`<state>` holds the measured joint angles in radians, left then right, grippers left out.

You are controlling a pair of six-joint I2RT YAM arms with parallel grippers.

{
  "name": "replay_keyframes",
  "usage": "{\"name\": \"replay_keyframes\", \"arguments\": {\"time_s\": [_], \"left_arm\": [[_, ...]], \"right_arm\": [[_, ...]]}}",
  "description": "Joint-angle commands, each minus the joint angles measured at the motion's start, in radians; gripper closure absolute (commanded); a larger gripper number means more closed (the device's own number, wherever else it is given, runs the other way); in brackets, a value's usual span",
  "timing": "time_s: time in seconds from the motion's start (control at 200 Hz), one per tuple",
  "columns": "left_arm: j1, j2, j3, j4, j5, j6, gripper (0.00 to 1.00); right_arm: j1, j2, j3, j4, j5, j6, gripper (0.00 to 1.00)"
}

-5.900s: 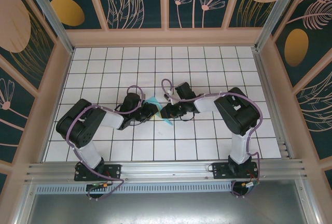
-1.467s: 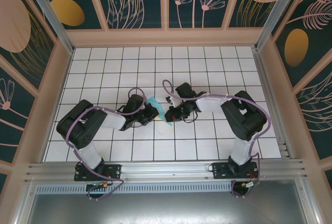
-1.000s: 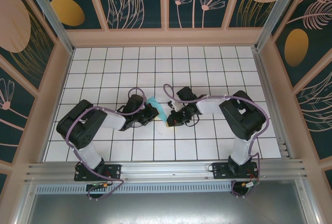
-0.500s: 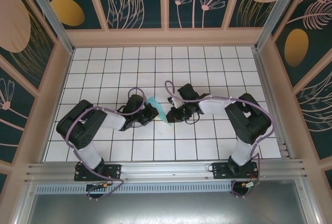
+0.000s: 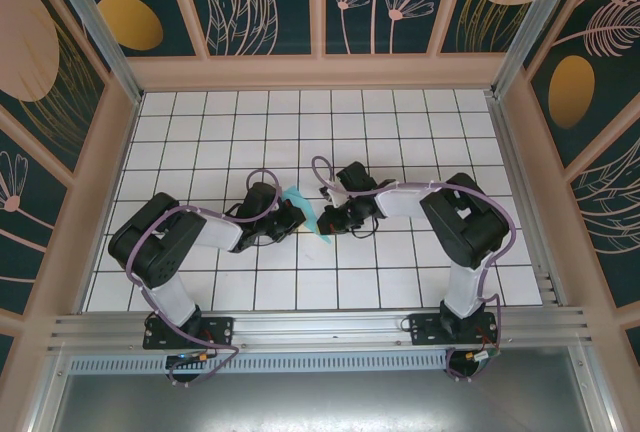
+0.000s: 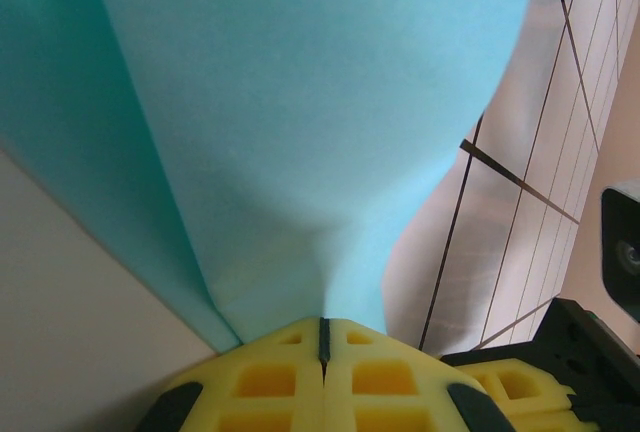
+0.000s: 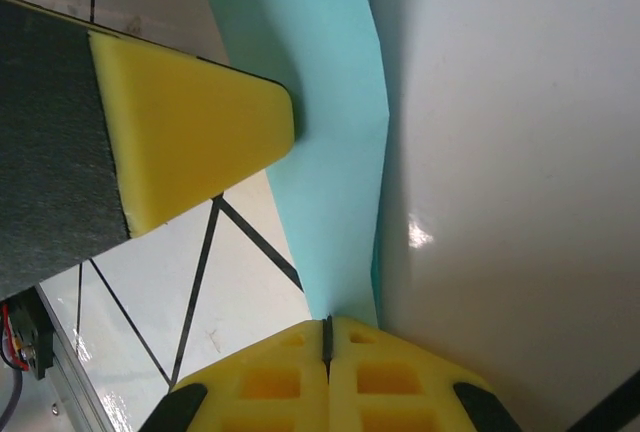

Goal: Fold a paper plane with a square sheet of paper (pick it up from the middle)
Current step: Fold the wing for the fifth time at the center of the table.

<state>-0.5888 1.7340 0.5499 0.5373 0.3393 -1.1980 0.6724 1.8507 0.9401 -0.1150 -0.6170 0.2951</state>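
Left end effector [image 5: 293, 215]: yellow foam fingers [image 6: 270, 382] pressed flat together with no gap, clamped on one edge of the sheet of paper [image 6: 300, 102].
Right end effector [image 5: 328, 224]: yellow fingers [image 7: 385, 382] likewise closed tight, pinching a narrow end of the same sheet where it tapers into the seam.
Sheet of paper, place: near the middle of the tabletop [image 5: 400, 132], between the two end effectors, seen from above as a slim light-blue band.
Sheet of paper, shape: bowed rather than flat; a straight crease down the left side in the left wrist view, with a darker flap beside it.
End effectors, relation: facing each other, tips just beside one another across the sheet.
Right wrist view, extra: a yellow wedge-shaped fingertip [image 7: 190, 142] of the left end effector lying against the sheet's face; contact impossible to confirm.
Tabletop: white, marked with a black grid.
Surround: pale wooden frame [image 5: 320, 72] holding dark teal panels with plant motifs.
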Motion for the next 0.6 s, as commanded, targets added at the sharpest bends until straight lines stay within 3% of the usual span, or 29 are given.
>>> {"name": "replay_keyframes", "arguments": {"time_s": [0.0, 0.365, 0.595], "left_arm": [[0.018, 0.041, -0.042, -0.229, -0.146, 0.036, 0.97], [0.017, 0.059, -0.064, -0.247, -0.183, 0.031, 1.0], [0.017, 0.039, -0.067, -0.21, -0.159, 0.045, 1.0]], "right_arm": [[0.006, 0.002, -0.039, -0.056, 0.023, -0.024, 0.96], [0.009, -0.102, -0.165, -0.102, 0.005, -0.017, 0.95], [0.002, -0.202, -0.163, -0.097, 0.061, 0.048, 0.97]]}}
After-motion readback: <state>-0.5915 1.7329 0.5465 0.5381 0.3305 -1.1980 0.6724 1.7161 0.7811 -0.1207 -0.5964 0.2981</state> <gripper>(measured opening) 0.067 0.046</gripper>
